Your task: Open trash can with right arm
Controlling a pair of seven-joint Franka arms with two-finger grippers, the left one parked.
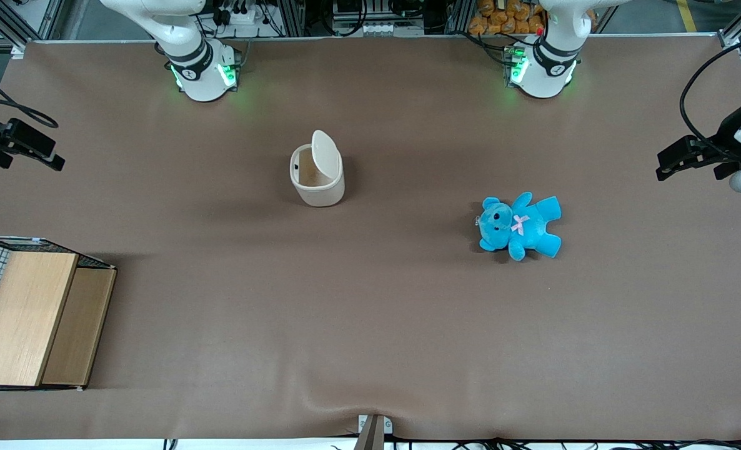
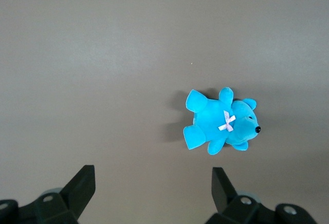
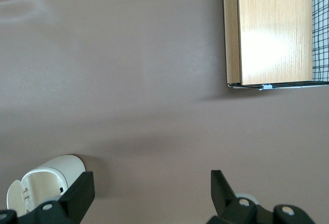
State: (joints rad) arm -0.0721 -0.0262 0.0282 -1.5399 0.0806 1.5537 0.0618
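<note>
Bench (image 1: 370,325) cloth carried a wooden-topped wire crate (image 1: 27,315) toward the working arm's end. Near the middle stood the cream trash can (image 1: 317,177), lid (image 1: 325,152) tipped up and interior exposed. The end effector (image 3: 149,196) hung above the bench, fingers spread, holding nothing. A blue teddy bear (image 1: 519,226) lay toward the parked arm's end.

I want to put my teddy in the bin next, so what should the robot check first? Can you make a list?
1. Trash can stands upright on the table: ok.
2. Its lid is flipped up: ok.
3. Can is empty inside: cannot tell.
4. Gripper has its fingers open and holds nothing: ok.
5. Gripper hangs above the table, not touching the can: ok.
6. Teddy bear lies apart from the can, toward the parked arm's end, with nothing on it: ok.
</note>
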